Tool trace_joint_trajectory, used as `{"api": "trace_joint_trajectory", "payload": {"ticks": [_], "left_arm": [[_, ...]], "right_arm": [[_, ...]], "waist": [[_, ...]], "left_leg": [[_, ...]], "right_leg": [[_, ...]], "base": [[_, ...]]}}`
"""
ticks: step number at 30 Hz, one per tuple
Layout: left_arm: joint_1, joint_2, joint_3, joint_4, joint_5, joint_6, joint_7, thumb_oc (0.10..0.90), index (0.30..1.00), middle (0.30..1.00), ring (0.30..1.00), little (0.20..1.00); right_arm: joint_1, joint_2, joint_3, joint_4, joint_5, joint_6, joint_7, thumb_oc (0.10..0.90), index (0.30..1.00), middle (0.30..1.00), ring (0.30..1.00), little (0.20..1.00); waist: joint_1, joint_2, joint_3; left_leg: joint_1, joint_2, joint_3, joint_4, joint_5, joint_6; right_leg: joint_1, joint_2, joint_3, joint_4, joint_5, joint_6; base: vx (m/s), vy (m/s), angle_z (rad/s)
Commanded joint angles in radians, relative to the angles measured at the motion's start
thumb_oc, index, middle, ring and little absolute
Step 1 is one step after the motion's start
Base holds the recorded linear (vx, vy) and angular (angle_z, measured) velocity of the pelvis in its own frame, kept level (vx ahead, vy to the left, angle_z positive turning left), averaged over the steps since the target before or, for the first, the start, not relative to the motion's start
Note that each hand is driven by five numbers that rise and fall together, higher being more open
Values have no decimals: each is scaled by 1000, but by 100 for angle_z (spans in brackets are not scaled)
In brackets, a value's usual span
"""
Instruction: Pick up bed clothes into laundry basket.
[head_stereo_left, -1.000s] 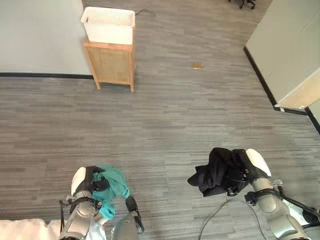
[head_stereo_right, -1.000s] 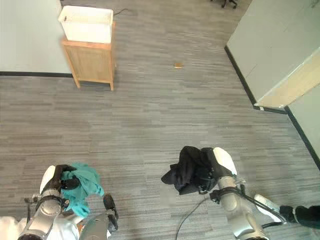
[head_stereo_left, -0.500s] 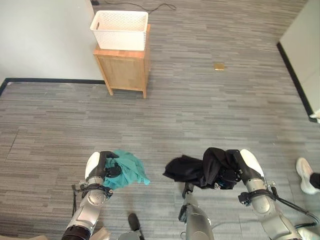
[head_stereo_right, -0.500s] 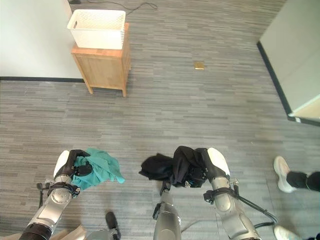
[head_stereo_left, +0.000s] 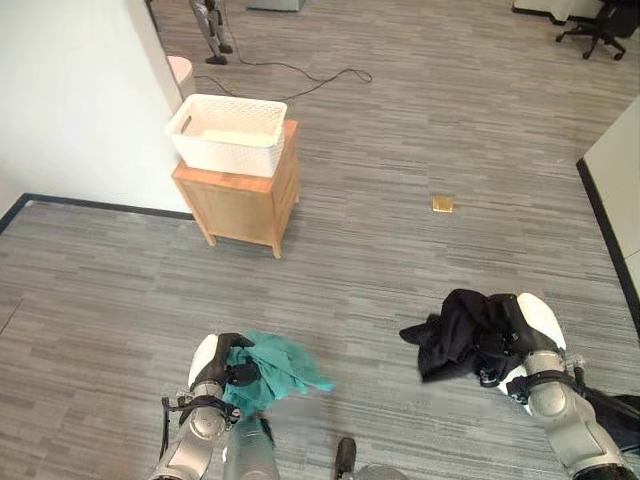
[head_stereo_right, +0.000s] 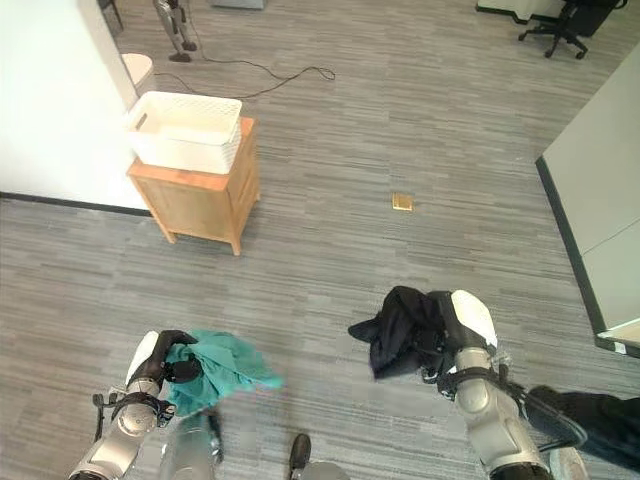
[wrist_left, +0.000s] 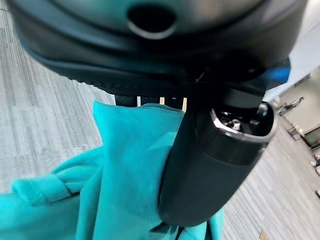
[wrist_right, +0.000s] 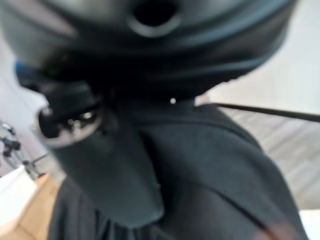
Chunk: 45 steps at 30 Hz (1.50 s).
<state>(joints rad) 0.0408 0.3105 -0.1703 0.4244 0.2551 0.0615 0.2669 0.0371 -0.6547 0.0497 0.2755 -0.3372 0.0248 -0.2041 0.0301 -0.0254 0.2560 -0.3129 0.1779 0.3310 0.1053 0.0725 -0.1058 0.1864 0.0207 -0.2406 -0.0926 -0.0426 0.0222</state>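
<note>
A white laundry basket (head_stereo_left: 229, 133) stands on a small wooden cabinet (head_stereo_left: 240, 208) against the white wall, ahead and to the left. My left hand (head_stereo_left: 212, 365) is low at the left, its fingers curled round a teal garment (head_stereo_left: 282, 368) that hangs over the floor; the left wrist view shows the thumb (wrist_left: 210, 170) pressed on the teal garment (wrist_left: 120, 170). At the right, my right hand (head_stereo_left: 520, 335) is shut on a black garment (head_stereo_left: 458, 330), seen bunched past the thumb (wrist_right: 115, 165) in the right wrist view. Both hands are well short of the basket.
Grey plank floor lies between me and the cabinet. A small tan object (head_stereo_left: 443, 204) lies on the floor ahead right. A black cord (head_stereo_left: 300, 72) trails behind the basket. An office chair (head_stereo_left: 590, 18) stands far right. A wall's dark baseboard (head_stereo_left: 605, 235) runs along the right.
The camera has shifted, so the basket and cabinet now sit lower and nearer in view. Both hands still hold their garments; the black one is bunched closer to the right hand.
</note>
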Motion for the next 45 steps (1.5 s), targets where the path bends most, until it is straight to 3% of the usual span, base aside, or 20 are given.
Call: {"api": "trace_joint_trajectory", "payload": {"ticks": [1, 2, 3, 7, 9, 11, 13, 14, 18, 20, 21, 23, 26, 28, 30, 31, 32, 33, 36, 45], "left_arm": [[-81, 53, 30, -105, 15, -65, 24, 400, 300, 300, 300, 300], [-81, 52, 29, -104, 15, -65, 24, 400, 300, 300, 300, 300], [-74, 60, 26, -89, 28, -56, 14, 400, 300, 300, 300, 300], [-19, 71, 53, -100, 31, -48, -2, 400, 300, 300, 300, 300], [-19, 77, 46, -97, 23, -46, -2, 400, 300, 300, 300, 300], [-29, 92, 34, -96, 15, -44, 6, 400, 300, 300, 300, 300], [-46, 116, 51, -121, 13, -42, 18, 400, 300, 300, 300, 300], [-66, 144, 77, -171, 13, -52, 28, 400, 300, 300, 300, 300], [-85, 174, 113, -274, 15, -85, 41, 400, 300, 300, 300, 300], [-86, 181, 126, -297, 11, -115, 54, 400, 300, 300, 300, 300], [-93, 179, 127, -303, -1, -130, 60, 400, 300, 300, 300, 300], [-93, 181, 122, -303, -9, -136, 57, 400, 300, 300, 300, 300], [-27, 161, 127, -289, -26, -159, 35, 400, 300, 300, 300, 300], [61, 144, 130, -268, -93, -167, 20, 400, 300, 300, 300, 300], [77, 139, 140, -259, -114, -164, 22, 400, 300, 300, 300, 300], [84, 152, 142, -242, -154, -159, 19, 400, 300, 300, 300, 300], [84, 150, 144, -242, -156, -158, 19, 400, 300, 300, 300, 300], [90, 150, 152, -224, -166, -149, 11, 400, 300, 300, 300, 300], [132, 137, 172, -213, -161, -144, -11, 400, 300, 300, 300, 300], [163, 127, 145, -103, -145, -125, -36, 400, 300, 300, 300, 300]], "right_arm": [[-71, -75, -48, -79, 28, -89, -58, 400, 300, 300, 300, 300], [-71, -76, -48, -78, 28, -90, -58, 400, 300, 300, 300, 300], [-79, -65, -43, -82, 26, -89, -53, 400, 300, 300, 300, 300], [-79, -42, -25, -98, -3, -83, -24, 400, 300, 300, 300, 300], [-81, -32, -20, -116, -25, -88, -21, 400, 300, 300, 300, 300], [-101, -28, -21, -155, -31, -90, -21, 400, 300, 300, 300, 300], [-120, -38, -40, -219, -40, -99, -30, 400, 300, 300, 300, 300], [-155, -74, -75, -309, -46, -115, -44, 400, 300, 300, 300, 300], [-181, -167, -171, -460, -24, -143, -60, 400, 300, 300, 300, 300], [-190, -236, -238, -511, -10, -149, -88, 400, 300, 300, 300, 300], [-205, -309, -310, -576, -4, -151, -108, 400, 300, 300, 300, 300], [-228, -366, -340, -591, 6, -148, -121, 400, 300, 300, 300, 300], [-348, -507, -363, -590, 59, -153, -149, 400, 300, 300, 300, 300], [-557, -736, -224, -453, 127, -132, -127, 400, 300, 300, 300, 300], [-647, -781, -138, -395, 144, -121, -127, 400, 300, 300, 300, 300], [-762, -869, -32, -297, 172, -91, -118, 400, 300, 300, 300, 300], [-793, -871, -1, -288, 174, -92, -119, 400, 300, 300, 300, 300], [-852, -903, 73, -225, 191, -73, -109, 400, 300, 300, 300, 300], [-931, -890, 169, -186, 169, -57, -89, 400, 300, 300, 300, 300], [-1276, -816, 525, 27, 141, -13, -47, 400, 300, 300, 300, 300]], "waist": [[50, 14, -25], [50, 12, -24], [43, 11, -36], [82, -9, -78], [102, -34, -89], [95, -57, -76], [72, -35, -69], [58, -23, -62], [6, -13, -44], [-24, -25, -55], [-58, -28, -61], [-58, -33, -68], [-21, -62, -111], [29, -91, -136], [36, -97, -140], [54, -119, -130], [49, -117, -130], [33, -119, -127], [20, -99, -138], [42, -82, -174]], "left_leg": [[61, 31, 56, -116, 97, -30], [69, 26, 57, -129, 103, -31], [51, 71, 173, -180, 101, -16], [98, 60, 200, -175, 139, 6], [136, 20, 190, -166, 139, 45], [182, -32, 181, -154, 100, 87], [235, -34, 182, -173, 76, 115], [288, -42, 150, -191, 38, 111], [326, -59, 59, -186, 10, 89], [343, -73, -12, -189, -18, 71], [363, -80, -88, -192, -42, 58], [373, -76, -105, -191, -47, 53], [386, -69, -128, -180, -33, 38], [393, -35, -153, -155, -27, 2], [385, -25, -158, -137, -28, -11], [331, 10, -106, -67, 4, -32], [325, 11, -110, -59, 3, -34], [295, 67, 22, -40, 50, -42], [328, 85, 87, -85, 58, -42], [364, 72, 38, -169, 80, -45]], "right_leg": [[71, -86, -28, 5, -87, 89], [73, -89, -29, 5, -89, 89], [138, -83, -58, 18, -120, 104], [179, -88, -4, 117, -183, 113], [148, -123, 6, 310, -129, 164], [55, -184, 14, 554, 54, 236], [-82, -217, 11, 749, 118, 237], [-165, -257, -20, 735, 74, 223], [-212, -231, -24, 516, -30, 174], [-235, -195, 100, 250, -29, 160], [-260, -181, 264, 127, 32, 176], [-264, -183, 290, 111, 58, 184], [-212, -210, 217, 74, 88, 177], [-136, -194, 155, 22, 94, 161], [-117, -190, 133, 13, 86, 157], [-85, -198, 58, 5, 69, 144], [-85, -197, 55, 5, 69, 143], [-63, -199, -5, 5, 55, 136], [-48, -179, -28, 7, 40, 134], [-21, -178, -73, 9, 19, 135]], "base": [[507, 52, -15], [856, 75, -30], [579, 51, -18], [704, 62, 4], [614, 76, -40], [452, 109, -19], [435, 101, 14], [393, 6, 24], [299, -130, 109], [377, -315, 171], [311, -253, 170], [190, -243, 174], [146, -237, 112], [170, -341, 59], [39, -232, 70], [-12, -207, 78], [-47, -203, 87], [-34, -86, 71], [64, -62, 90], [52, 19, 17]]}}
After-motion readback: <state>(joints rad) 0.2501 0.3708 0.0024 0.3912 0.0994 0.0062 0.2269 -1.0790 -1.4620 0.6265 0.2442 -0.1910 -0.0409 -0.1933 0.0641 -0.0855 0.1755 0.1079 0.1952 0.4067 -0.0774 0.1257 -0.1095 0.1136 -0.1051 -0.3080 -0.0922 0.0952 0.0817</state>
